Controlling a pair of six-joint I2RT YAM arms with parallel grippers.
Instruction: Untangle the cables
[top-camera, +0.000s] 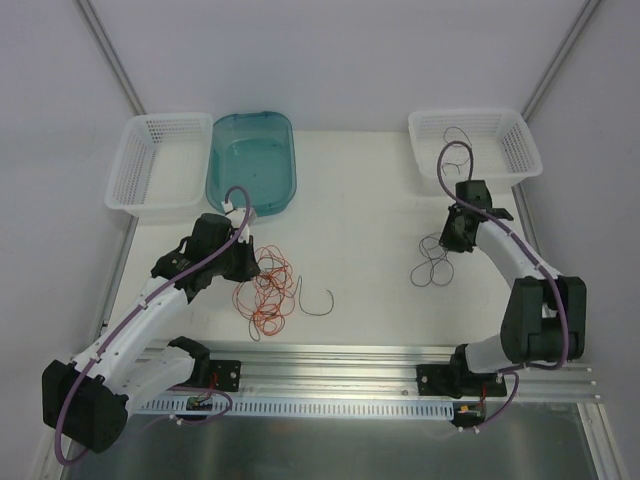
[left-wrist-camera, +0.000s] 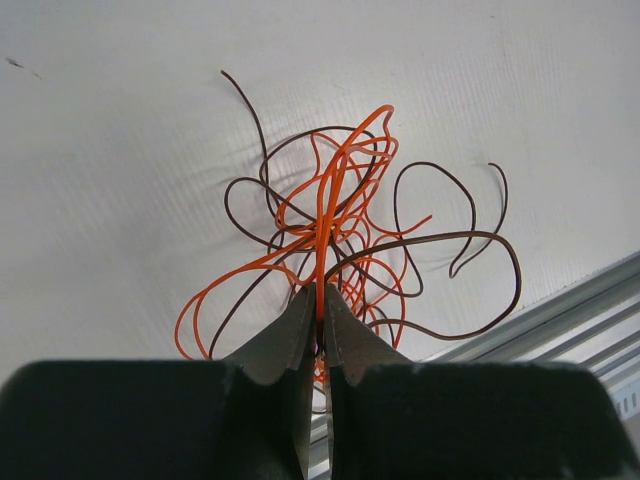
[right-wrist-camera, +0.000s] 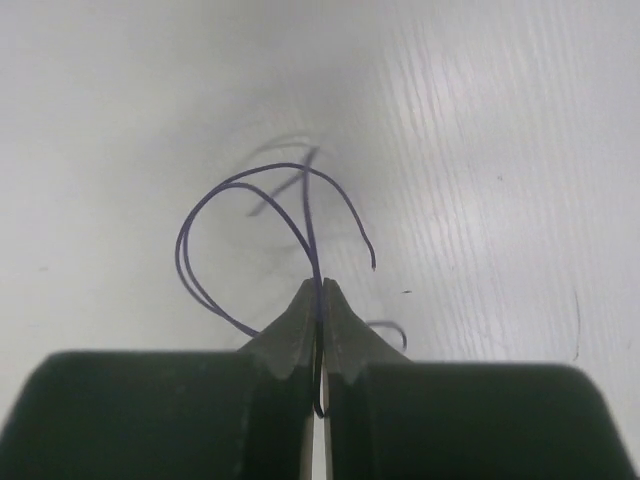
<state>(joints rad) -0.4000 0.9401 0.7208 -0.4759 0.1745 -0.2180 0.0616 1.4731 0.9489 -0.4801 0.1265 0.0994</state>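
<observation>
A tangle of orange-red and dark cables lies on the white table left of centre. My left gripper sits at its left edge, shut on an orange-red strand. In the left wrist view, that orange-red strand runs straight up out of the pinched fingertips, with dark brown loops spread around it. At the right, my right gripper is shut on a dark purple cable that loops on the table. The right wrist view shows the purple cable clamped at the tips. One dark strand lies apart.
A white basket stands at the back left with a teal tub beside it. Another white basket at the back right holds a thin dark cable. An aluminium rail runs along the near edge.
</observation>
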